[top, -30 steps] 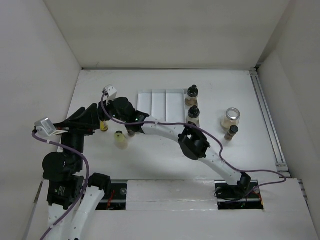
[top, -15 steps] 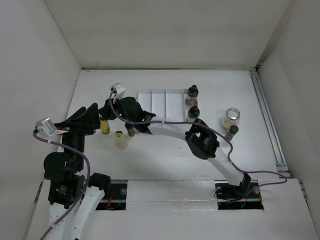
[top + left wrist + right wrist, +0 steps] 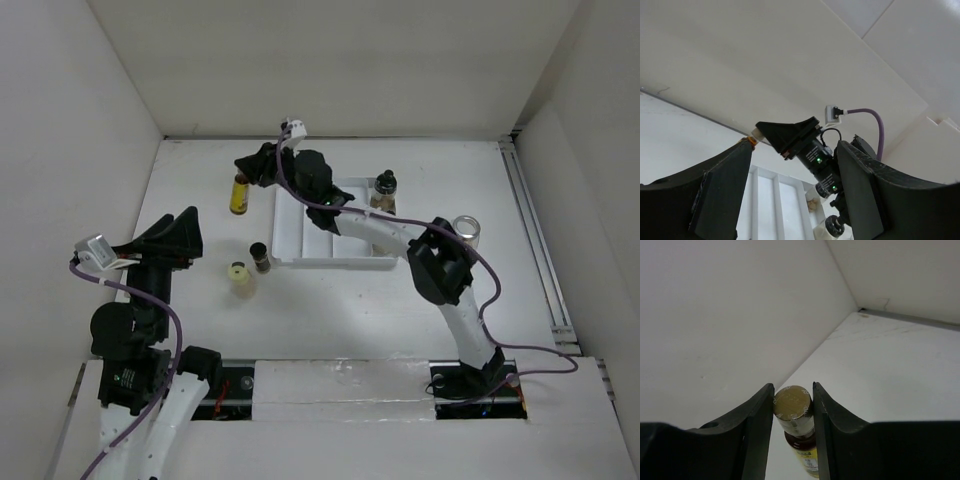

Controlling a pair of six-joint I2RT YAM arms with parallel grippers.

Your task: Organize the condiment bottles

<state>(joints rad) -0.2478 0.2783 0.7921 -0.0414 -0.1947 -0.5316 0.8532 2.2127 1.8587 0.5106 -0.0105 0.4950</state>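
My right gripper [image 3: 248, 172] is shut on a gold-capped bottle [image 3: 239, 193] with a yellow label and dark contents, held at the back left beside the white divided tray [image 3: 300, 215]. In the right wrist view the bottle's cap [image 3: 792, 402] sits pinched between the fingers of the gripper [image 3: 792, 390]. A dark bottle [image 3: 261, 257] and a pale yellow-capped bottle [image 3: 240, 275] stand near the tray's front left corner. A black-capped bottle [image 3: 385, 190] stands at the tray's right. My left gripper [image 3: 185, 228] is open and empty, left of those bottles.
A glass jar [image 3: 466, 230] with beige contents stands to the right, partly behind the right arm [image 3: 440, 270]. The arm crosses the tray's front right and hides what lies under it. Walls close in the table on the left, back and right.
My right gripper has carried the yellow-labelled bottle from beside the left gripper up and toward the back, to the tray's far left corner. The left arm has not moved.
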